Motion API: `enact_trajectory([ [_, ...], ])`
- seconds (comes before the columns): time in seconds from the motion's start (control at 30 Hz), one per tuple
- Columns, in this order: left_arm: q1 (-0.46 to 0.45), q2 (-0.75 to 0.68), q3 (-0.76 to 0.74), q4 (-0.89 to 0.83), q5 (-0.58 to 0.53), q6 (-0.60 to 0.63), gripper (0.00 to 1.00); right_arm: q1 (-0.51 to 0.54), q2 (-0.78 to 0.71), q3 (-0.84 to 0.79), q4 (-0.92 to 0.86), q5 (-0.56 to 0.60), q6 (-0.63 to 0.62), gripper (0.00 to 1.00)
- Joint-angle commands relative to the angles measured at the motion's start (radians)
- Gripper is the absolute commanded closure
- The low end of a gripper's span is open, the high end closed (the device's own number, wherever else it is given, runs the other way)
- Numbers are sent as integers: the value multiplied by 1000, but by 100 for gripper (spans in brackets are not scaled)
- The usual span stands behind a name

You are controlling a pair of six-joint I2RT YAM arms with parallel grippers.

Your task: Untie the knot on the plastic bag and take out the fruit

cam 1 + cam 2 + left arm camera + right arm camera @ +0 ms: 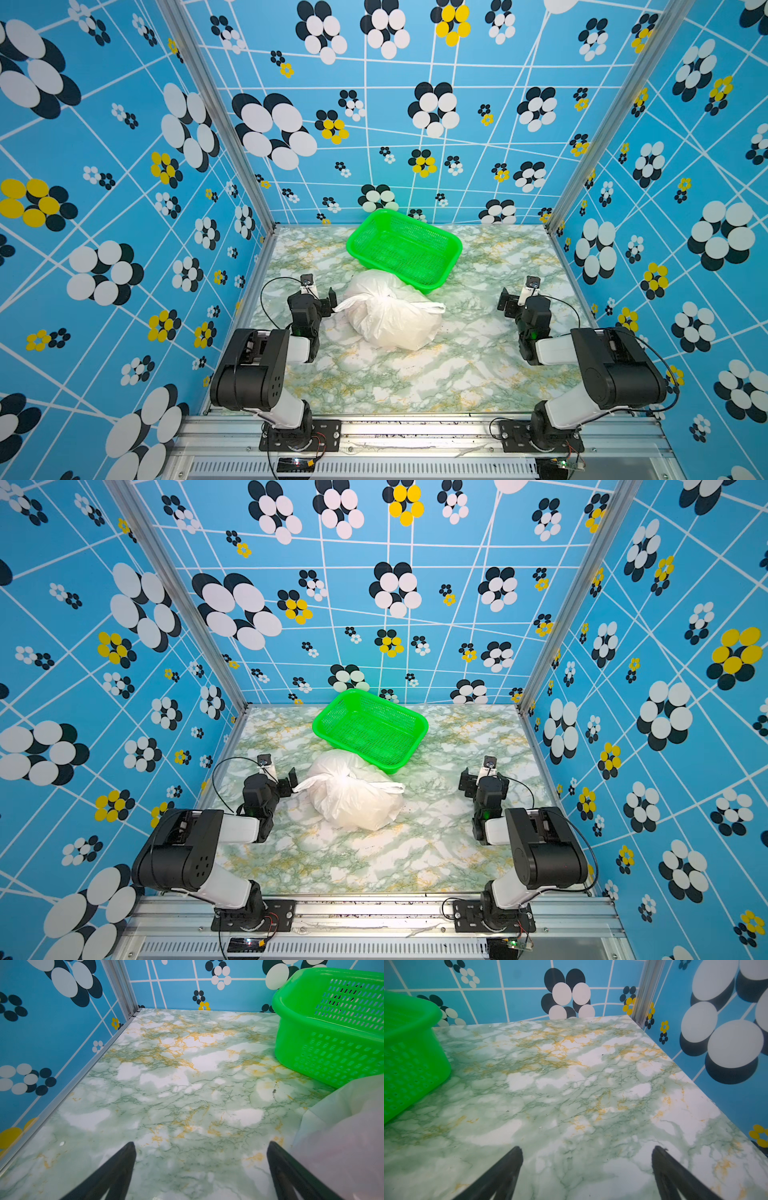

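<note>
Untying not yet begun: we note left fingers [116, 1174] and right fingers [504, 1174] wide open, empty, flanking the bag [395, 328]; next likely means pinching its knot [368, 300].

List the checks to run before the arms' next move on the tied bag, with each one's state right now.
1. Fingers of the left gripper apart, nothing between them: ok.
2. Fingers of the right gripper apart, nothing between them: ok.
3. The knot tied, on top of the plastic bag, uncovered in both top views: ok.
4. Bag lying on the table between the arms, just in front of the green basket: ok.
5. Basket holds nothing: ok.
6. Whether the fruit is inside the bag: cannot tell, the plastic hides it.
</note>
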Motion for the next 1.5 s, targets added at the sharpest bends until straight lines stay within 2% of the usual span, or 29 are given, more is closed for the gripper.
enact_trajectory([
  [0.0,-14,-56,19,-24,16,31,1,3,-78,-7,-2,50,13,1],
  [0.07,-37,-170,28,-147,-77,20,1,7,-185,14,-140,138,40,1],
  [0.13,-42,-258,35,-249,-160,-20,1,14,-286,48,-274,172,53,1],
  [0.2,-44,-326,54,-337,-179,-69,1,14,-377,79,-367,191,199,1],
  [0.27,-45,-405,92,-458,-174,-179,1,13,-495,134,-573,179,411,1],
  [0.3,-42,-451,116,-549,-161,-262,1,14,-550,183,-750,165,520,1],
  [0.37,-40,-536,169,-771,-84,-383,1,14,-616,259,-922,46,540,1],
  [0.4,-42,-575,159,-799,-37,-402,1,14,-643,288,-1002,24,590,1],
  [0.47,-34,-651,118,-849,-14,-503,1,6,-685,314,-1172,107,813,1],
  [0.5,-13,-700,95,-923,-21,-614,1,-14,-712,314,-1200,57,841,1],
  [0.53,22,-749,73,-982,10,-698,1,-33,-740,286,-1099,-112,791,1],
  [0.57,64,-796,41,-972,92,-718,1,-35,-768,254,-1014,-214,760,1],
  [0.63,91,-886,-19,-862,231,-636,1,-27,-822,196,-955,-288,790,1],
  [0.7,93,-969,-8,-940,208,-574,1,-5,-843,126,-805,-377,797,1],
  [0.73,93,-1008,0,-983,189,-554,1,29,-836,118,-769,-388,783,1],
  [0.77,94,-1040,7,-1012,185,-540,1,95,-817,141,-799,-352,756,1],
  [0.87,94,-1099,40,-1065,235,-539,1,295,-691,312,-1021,-161,681,3],
  [0.97,94,-1129,109,-1153,291,-528,1,406,-514,472,-1140,-111,667,5],
  [1.1,94,-1153,198,-1311,288,-441,1,464,-338,595,-1189,-84,693,6],
  [1.17,94,-1164,208,-1356,216,-456,1,477,-255,659,-1220,-64,689,6],
  [1.47,94,-1160,175,-1322,219,-452,1,481,74,920,-1426,16,665,10],
])
